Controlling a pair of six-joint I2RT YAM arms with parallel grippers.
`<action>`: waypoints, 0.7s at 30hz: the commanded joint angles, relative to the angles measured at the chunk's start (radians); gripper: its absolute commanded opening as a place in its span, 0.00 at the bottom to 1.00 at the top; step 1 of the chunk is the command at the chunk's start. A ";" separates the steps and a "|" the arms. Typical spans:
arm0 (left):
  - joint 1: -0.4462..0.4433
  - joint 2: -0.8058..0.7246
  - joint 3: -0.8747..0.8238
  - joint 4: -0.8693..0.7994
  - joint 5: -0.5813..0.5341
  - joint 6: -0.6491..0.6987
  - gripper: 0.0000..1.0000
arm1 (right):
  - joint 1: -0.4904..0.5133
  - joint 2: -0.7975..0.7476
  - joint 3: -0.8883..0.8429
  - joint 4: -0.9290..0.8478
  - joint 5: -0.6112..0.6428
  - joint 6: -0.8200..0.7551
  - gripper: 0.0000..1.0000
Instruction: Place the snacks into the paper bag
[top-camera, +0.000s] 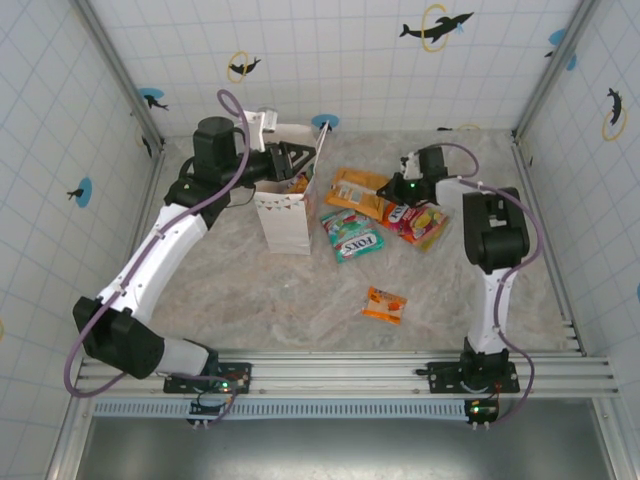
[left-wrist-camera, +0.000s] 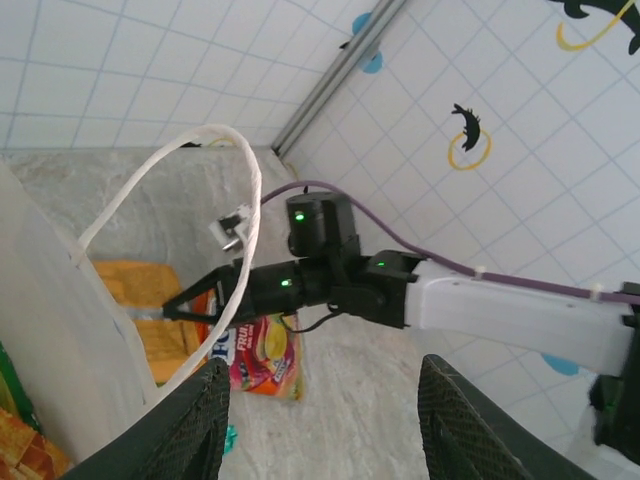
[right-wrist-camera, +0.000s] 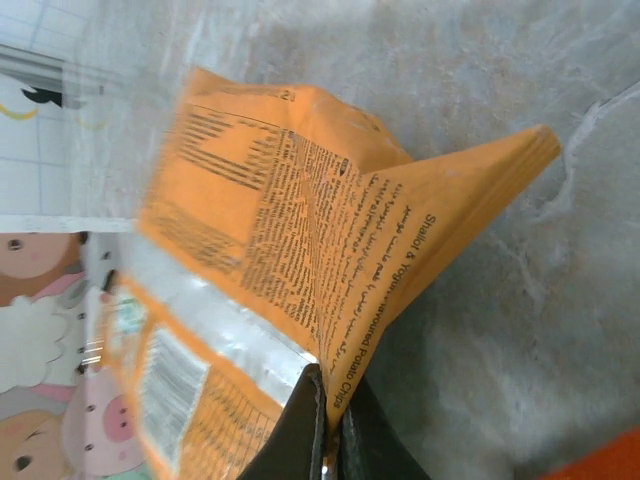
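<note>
Orange pkt (right-wrist-camera: 300, 220), pinched in right gripper (right-wrist-camera: 328, 390): "Shallot & Yogurt-flavoured Potato Chips" along the fold just above the tips; rest of fine print unreadable. Teal pkt (top-camera: 352, 241), left of that gripper: "FOX'S".

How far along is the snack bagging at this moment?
Done: packets already show inside the paper bag, green and orange edges at its mouth. In hand: the right end effector is shut on the orange packet near the bag; the left end effector is open at the bag's rim. Left: the teal FOX'S packet, the red-yellow packet and the small orange packet on the table.
</note>
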 joint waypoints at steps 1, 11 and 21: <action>-0.012 0.004 0.012 -0.028 -0.008 0.068 0.51 | -0.006 -0.139 -0.034 0.066 -0.004 -0.010 0.00; -0.131 -0.084 -0.083 -0.018 -0.122 0.417 0.51 | -0.008 -0.391 -0.128 -0.056 0.003 -0.022 0.00; -0.282 -0.150 -0.218 -0.021 -0.249 0.915 0.57 | 0.001 -0.580 -0.111 -0.509 -0.015 -0.036 0.00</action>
